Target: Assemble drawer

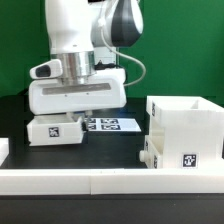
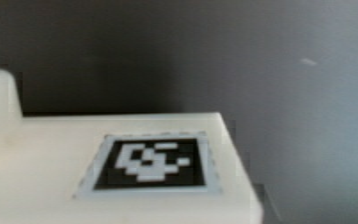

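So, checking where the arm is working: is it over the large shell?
No, the arm stands over a small tray on the exterior view's left, apart from the large shell.

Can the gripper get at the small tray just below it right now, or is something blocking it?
Yes. The gripper already holds the small tray by its wall, and nothing shows between them; the wrist view shows its tagged face bare. The large shell stands apart, toward the exterior view's right.
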Controlling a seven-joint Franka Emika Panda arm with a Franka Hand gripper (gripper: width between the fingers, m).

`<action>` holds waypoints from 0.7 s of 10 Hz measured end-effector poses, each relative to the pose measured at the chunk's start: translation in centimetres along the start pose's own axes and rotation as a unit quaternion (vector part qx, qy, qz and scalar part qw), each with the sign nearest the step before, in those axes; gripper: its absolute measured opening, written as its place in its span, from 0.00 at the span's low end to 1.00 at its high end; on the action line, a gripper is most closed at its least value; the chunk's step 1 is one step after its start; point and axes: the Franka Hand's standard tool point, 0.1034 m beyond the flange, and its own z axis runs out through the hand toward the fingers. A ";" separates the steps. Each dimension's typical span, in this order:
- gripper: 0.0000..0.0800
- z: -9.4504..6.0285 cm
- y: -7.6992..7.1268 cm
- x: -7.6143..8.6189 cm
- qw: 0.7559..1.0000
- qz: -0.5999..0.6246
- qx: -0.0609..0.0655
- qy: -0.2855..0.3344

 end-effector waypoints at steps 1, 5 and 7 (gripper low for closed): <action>0.06 -0.4 -1.1 1.1 1.000 -0.005 0.004 -0.001; 0.06 -1.0 -2.4 3.0 0.999 -0.033 0.012 -0.006; 0.06 -0.8 -2.2 2.9 0.998 -0.064 0.011 -0.007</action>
